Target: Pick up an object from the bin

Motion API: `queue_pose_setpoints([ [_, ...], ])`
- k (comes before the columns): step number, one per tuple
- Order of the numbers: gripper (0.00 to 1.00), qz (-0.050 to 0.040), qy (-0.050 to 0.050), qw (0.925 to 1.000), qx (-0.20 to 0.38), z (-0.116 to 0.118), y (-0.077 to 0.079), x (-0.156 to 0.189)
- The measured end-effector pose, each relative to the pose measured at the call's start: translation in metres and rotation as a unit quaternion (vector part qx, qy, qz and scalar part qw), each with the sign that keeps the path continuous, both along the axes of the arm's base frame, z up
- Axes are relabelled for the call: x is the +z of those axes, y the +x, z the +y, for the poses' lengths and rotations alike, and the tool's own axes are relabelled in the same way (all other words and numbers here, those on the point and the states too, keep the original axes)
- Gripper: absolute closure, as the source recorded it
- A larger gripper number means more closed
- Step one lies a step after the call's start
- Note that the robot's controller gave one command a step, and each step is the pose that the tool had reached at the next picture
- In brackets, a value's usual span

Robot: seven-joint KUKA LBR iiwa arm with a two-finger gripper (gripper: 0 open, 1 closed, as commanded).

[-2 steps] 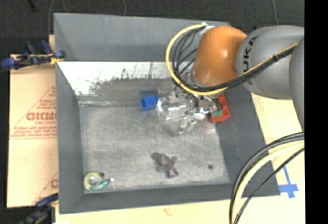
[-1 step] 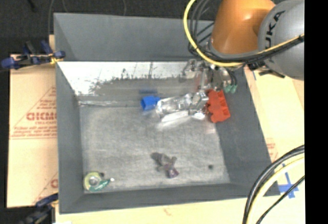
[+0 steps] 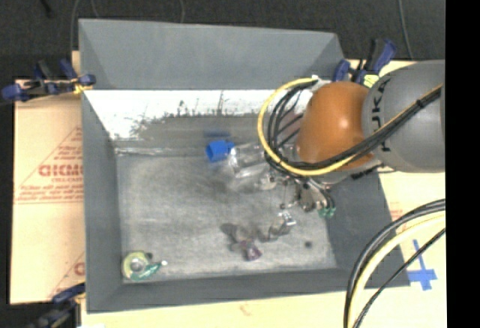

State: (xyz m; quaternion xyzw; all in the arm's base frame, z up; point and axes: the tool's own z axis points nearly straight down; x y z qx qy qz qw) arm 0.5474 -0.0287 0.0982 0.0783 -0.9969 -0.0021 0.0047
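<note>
Gripper (image 3: 288,218) low over floor of bin (image 3: 98,191), right of centre, below orange wrist cover (image 3: 330,124). Jaw state: cannot tell. Nearest: small grey-purple crumpled thing (image 3: 244,241), just near-left of gripper; contact unclear. Clear bottle with blue cap (image 3: 232,156) lying toward far wall, beside wrist. Round pale-green trinket (image 3: 138,265) in near-left corner, well apart.

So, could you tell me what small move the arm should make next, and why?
Probably ease slightly toward the view's left and down: the gripper sits just right of the small purple-grey thing on the bin floor, not yet over it; the blue-capped clear bottle lies farther back.
</note>
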Motion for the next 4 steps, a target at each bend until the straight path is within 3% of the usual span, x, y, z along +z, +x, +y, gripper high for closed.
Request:
queue_pose_setpoints([
  [1,0.0,-0.0147,-0.003,0.9997,-0.017,0.046,-0.048,-0.021],
  [2,0.0,-0.0135,-0.004,0.9998,-0.015,0.087,-0.055,-0.021],
  [3,0.0,-0.0152,-0.001,0.9956,-0.092,0.134,-0.066,-0.021],
  [4,0.0,-0.0148,-0.002,0.9967,-0.08,0.148,-0.064,-0.021],
])
